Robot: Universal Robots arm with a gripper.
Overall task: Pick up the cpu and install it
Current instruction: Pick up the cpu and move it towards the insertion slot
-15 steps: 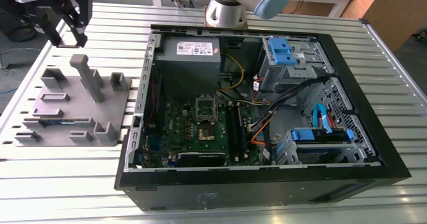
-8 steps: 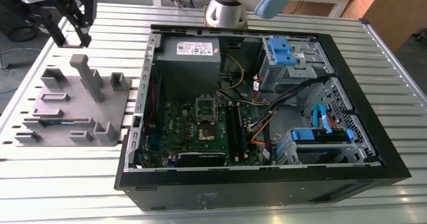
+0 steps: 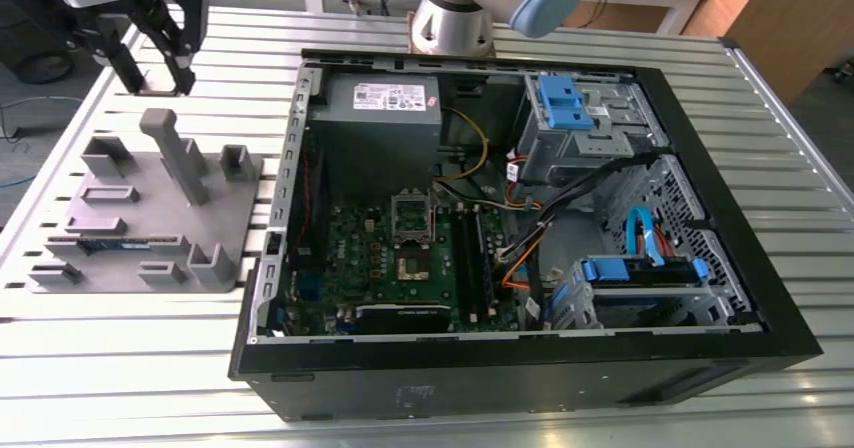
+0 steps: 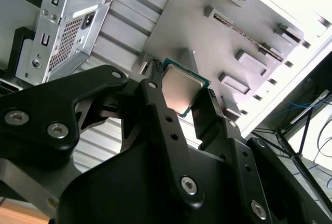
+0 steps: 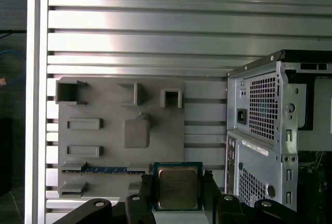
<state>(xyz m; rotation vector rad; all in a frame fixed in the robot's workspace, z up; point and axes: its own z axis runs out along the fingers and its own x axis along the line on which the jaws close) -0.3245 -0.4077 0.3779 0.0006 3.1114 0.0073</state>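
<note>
The cpu (image 5: 178,187) sat pinched by its two opposite edges between the fingers of the gripper (image 3: 154,83), silvery top facing the first wrist camera. It hung above the far end of the grey parts tray (image 3: 247,213) at the exterior view's left, clear of the tray's posts and well apart from the open computer case (image 3: 534,373) on the exterior view's right.

The step in hand looked like the carry to the board. Doing it well probably called for a steady, level grip, since only thin edges were clamped. It also called for enough height to pass the case wall, and for the chip to be squared to the socket (image 3: 411,230) before any descent.

The chip's underside and its corner marking were hidden. In the exterior view the chip between the fingers was too small to make out. Whether the socket's retaining frame stood open could not be told. A memory stick (image 5: 104,170) lay in a tray slot.
</note>
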